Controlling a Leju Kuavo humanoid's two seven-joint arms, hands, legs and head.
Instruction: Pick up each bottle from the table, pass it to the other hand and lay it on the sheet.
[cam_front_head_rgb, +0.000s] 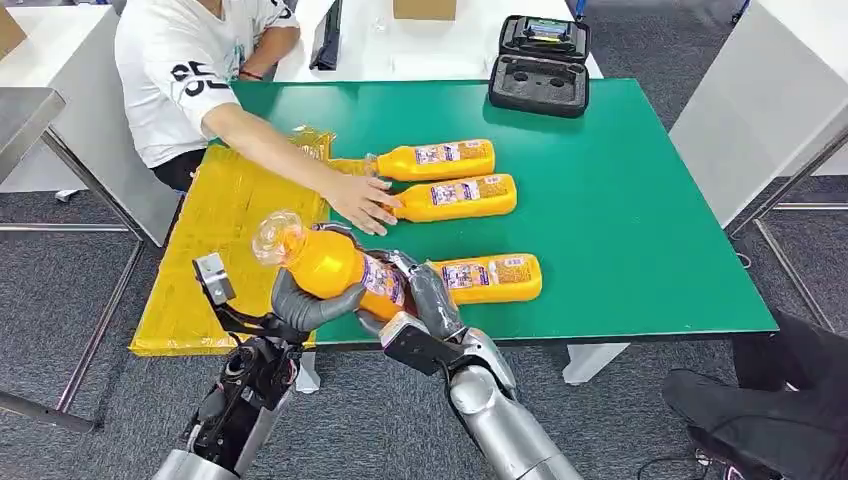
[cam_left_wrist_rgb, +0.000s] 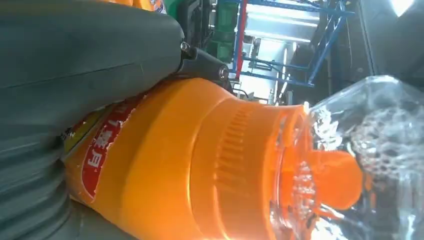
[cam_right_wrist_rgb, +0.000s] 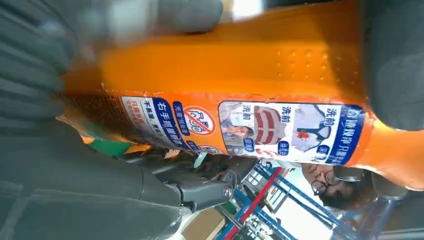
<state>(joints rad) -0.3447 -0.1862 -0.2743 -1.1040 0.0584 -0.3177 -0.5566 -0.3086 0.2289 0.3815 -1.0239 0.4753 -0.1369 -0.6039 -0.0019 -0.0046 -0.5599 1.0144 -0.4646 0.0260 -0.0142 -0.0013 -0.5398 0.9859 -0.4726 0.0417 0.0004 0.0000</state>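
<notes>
Both hands grip one bottle (cam_front_head_rgb: 330, 265) above the desk's (cam_front_head_rgb: 640, 200) near edge: left hand (cam_front_head_rgb: 305, 305) under its shoulder, right hand (cam_front_head_rgb: 420, 300) round its base, mid-handover beside the sheet (cam_front_head_rgb: 230, 220).

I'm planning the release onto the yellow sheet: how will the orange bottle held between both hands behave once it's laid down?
The orange bottle looks rigid plastic, so it should keep its shape. Its glossy body may slip in the left hand or right hand. The bottles on the table lie still on their sides, so it probably won't roll.
</notes>
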